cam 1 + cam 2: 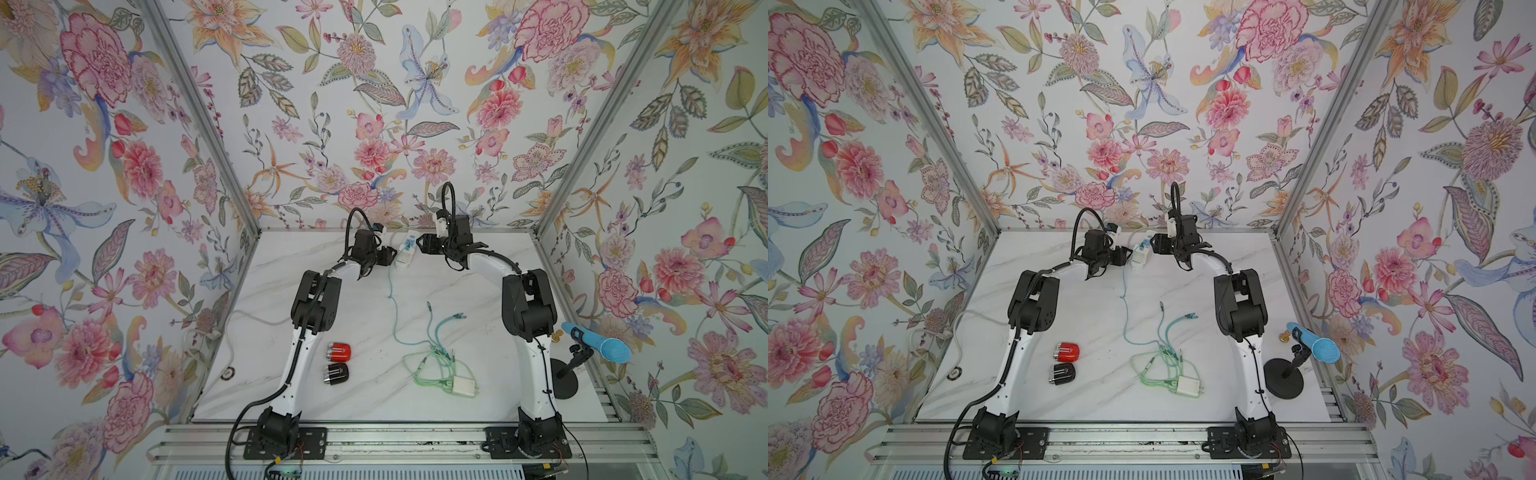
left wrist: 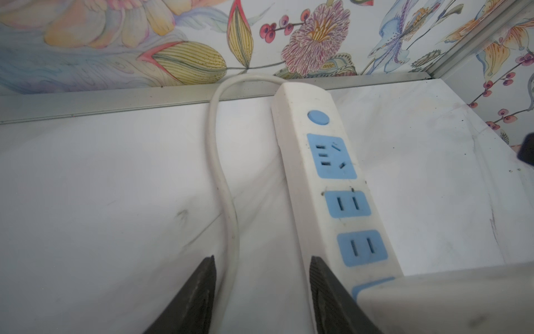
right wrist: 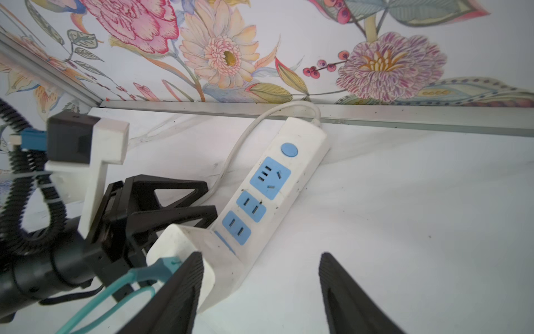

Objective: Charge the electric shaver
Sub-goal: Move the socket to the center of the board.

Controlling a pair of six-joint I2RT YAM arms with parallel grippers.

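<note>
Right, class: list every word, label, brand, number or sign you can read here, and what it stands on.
No text is legible in any view.
red shaver: any marking is too small to read.
black shaver: any marking is too small to read.
power strip: plain blue button and blue sockets, no lettering visible.
</note>
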